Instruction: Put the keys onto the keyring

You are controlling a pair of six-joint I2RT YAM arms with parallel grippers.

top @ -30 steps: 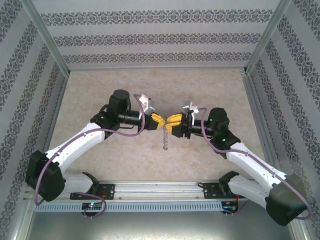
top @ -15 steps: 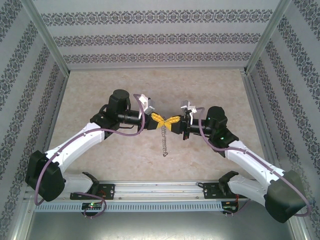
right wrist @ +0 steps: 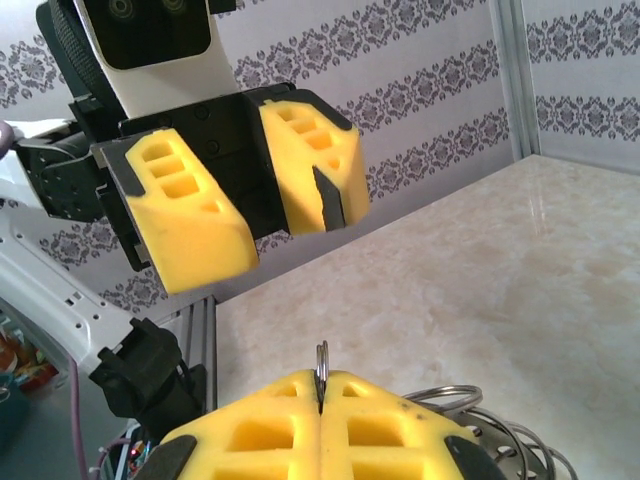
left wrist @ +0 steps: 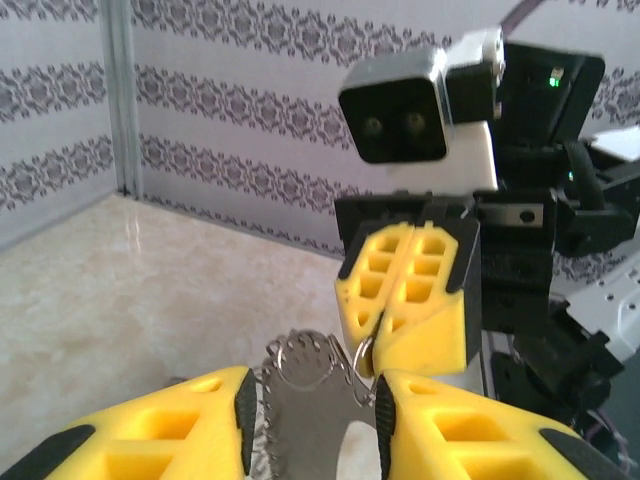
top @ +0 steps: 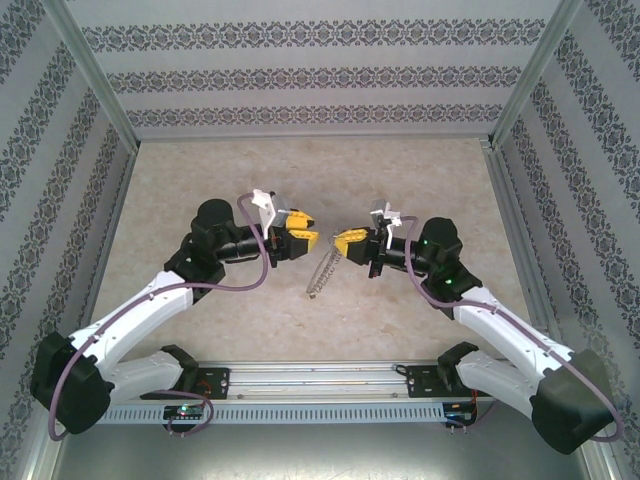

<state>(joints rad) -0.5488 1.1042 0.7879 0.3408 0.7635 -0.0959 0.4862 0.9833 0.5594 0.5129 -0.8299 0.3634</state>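
A large, thin, dark grey keyring (top: 322, 272), fringed all round with small silvery metal pieces, hung in the air, slanting down and to the left. Its upper edge was pinched in the clenched yellow jaws of the right gripper (top: 342, 244), which reached in from just right of the keyring. A sliver of the hoop stood up from the seam where those jaws met. The left gripper (top: 308, 230) faced it from just left of the keyring, jaws parted and grasping nothing. From the left wrist, the fringed hoop showed in the gap between them, and whether it touched either one could not be told. Beneath the keyring lay a pale, marble-patterned table (top: 420, 180). Around the keyring stood walls (top: 320, 70) papered in grey ornamental bands.
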